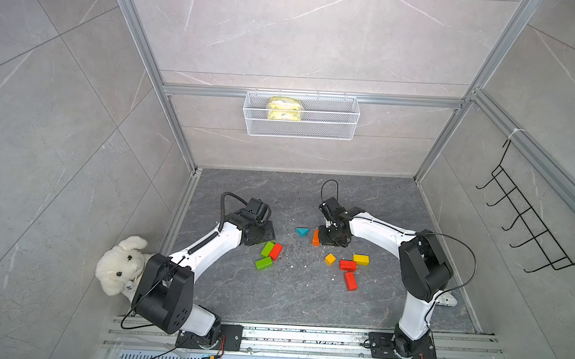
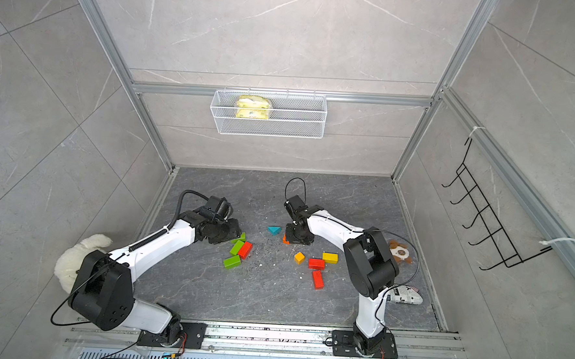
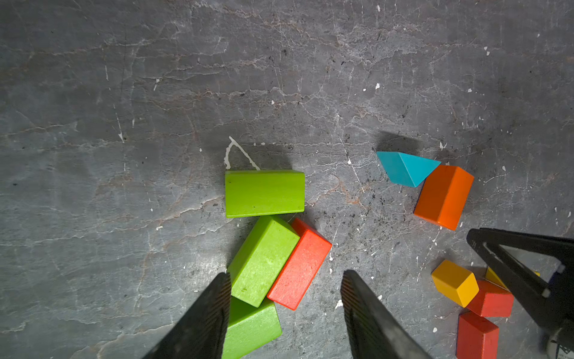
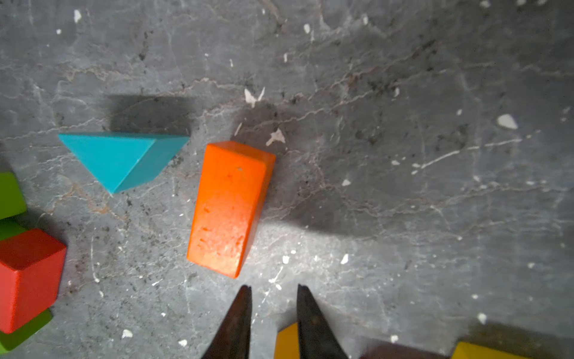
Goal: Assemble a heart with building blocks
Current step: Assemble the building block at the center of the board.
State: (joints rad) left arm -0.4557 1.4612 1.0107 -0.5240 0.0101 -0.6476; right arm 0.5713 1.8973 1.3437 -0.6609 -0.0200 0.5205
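Note:
The building blocks lie loose on the dark floor, and no heart outline shows in any view. A teal triangle [image 1: 302,231] sits beside an orange bar [image 1: 316,237] [image 4: 230,205]. Nearer the front are an orange-yellow cube [image 1: 330,259], a yellow bar [image 1: 360,259] and two red bars [image 1: 348,265] [image 1: 350,281]. To the left, green bars [image 1: 267,249] [image 1: 263,263] [image 3: 264,192] and a red bar [image 1: 275,251] touch one another. My left gripper [image 3: 285,275] hangs open over the green and red bars, gripping nothing. My right gripper [image 4: 274,287] is partly open and empty, its tips just short of the orange bar's near end.
A white plush dog [image 1: 121,266] leans in the left corner behind my left arm. A brown plush toy [image 2: 400,252] and a printed pouch [image 2: 405,294] lie by the right wall. A wire basket [image 1: 300,130] and a black hook rack [image 1: 527,220] hang on the walls.

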